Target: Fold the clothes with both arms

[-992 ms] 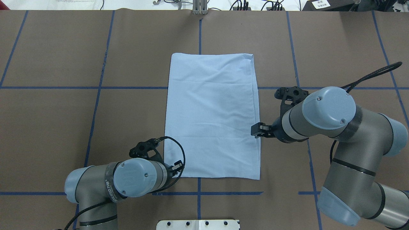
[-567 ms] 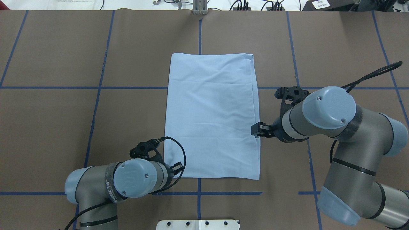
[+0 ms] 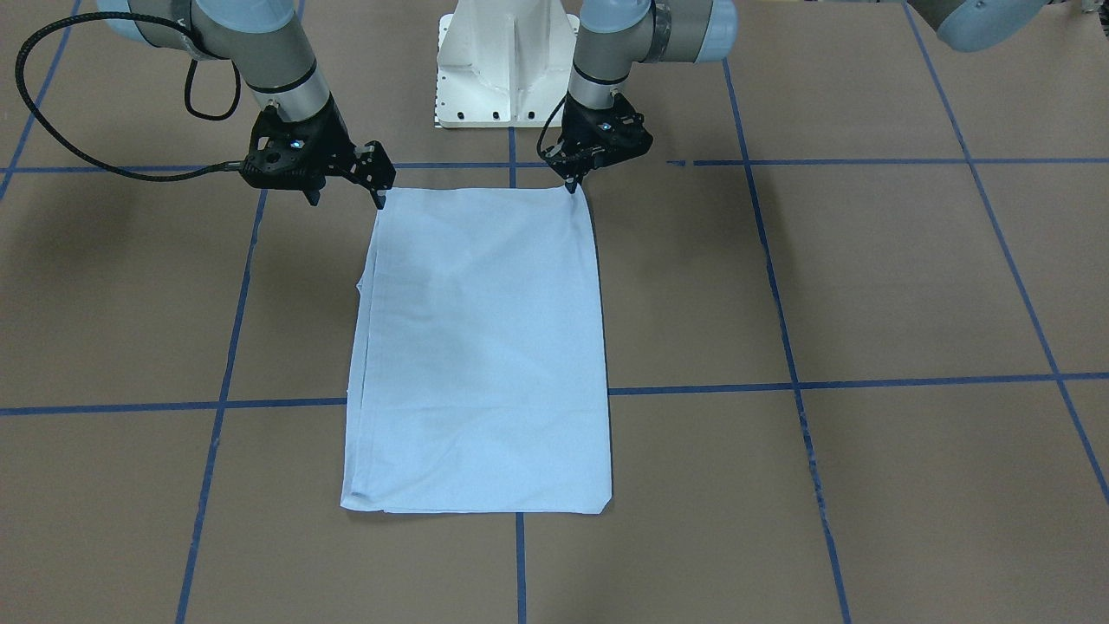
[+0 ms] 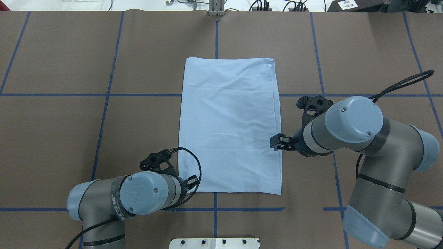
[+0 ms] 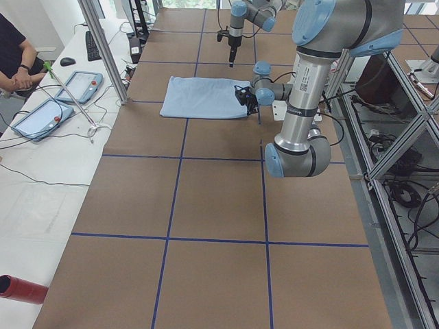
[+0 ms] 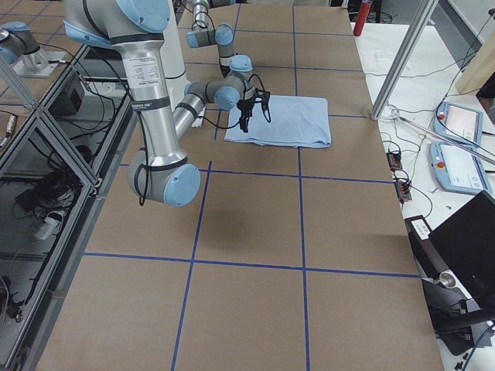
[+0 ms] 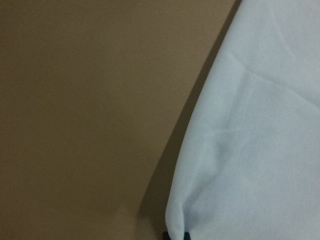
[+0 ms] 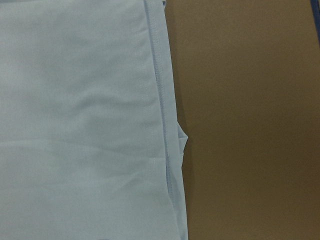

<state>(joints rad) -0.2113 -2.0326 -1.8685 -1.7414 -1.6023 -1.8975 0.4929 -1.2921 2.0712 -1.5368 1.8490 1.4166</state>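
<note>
The clothes are one pale light-blue T-shirt (image 4: 228, 128), folded into a tall rectangle and lying flat mid-table (image 3: 476, 347). Its collar, label and print are hidden. My left gripper (image 4: 192, 181) is down at the shirt's near-left corner (image 3: 572, 184). In the left wrist view its dark tips (image 7: 175, 235) are pinched together on the puckered corner of the cloth (image 7: 250, 150). My right gripper (image 3: 345, 198) hangs open, fingers spread wide, at the shirt's right edge, one finger (image 4: 277, 141) over the hem. The right wrist view shows only that stitched hem (image 8: 160, 100), no fingers.
Brown table paper carries a grid of blue tape lines (image 4: 104, 121). The white pedestal base (image 3: 507, 61) stands at the near edge between the arms. A seated person (image 5: 14, 62) and tablets (image 5: 41, 116) are at a white side table beyond the far edge.
My right arm has shifted slightly left, bringing its finger a little further over the shirt's right edge. The left arm barely moved, and the shirt lies as before.
</note>
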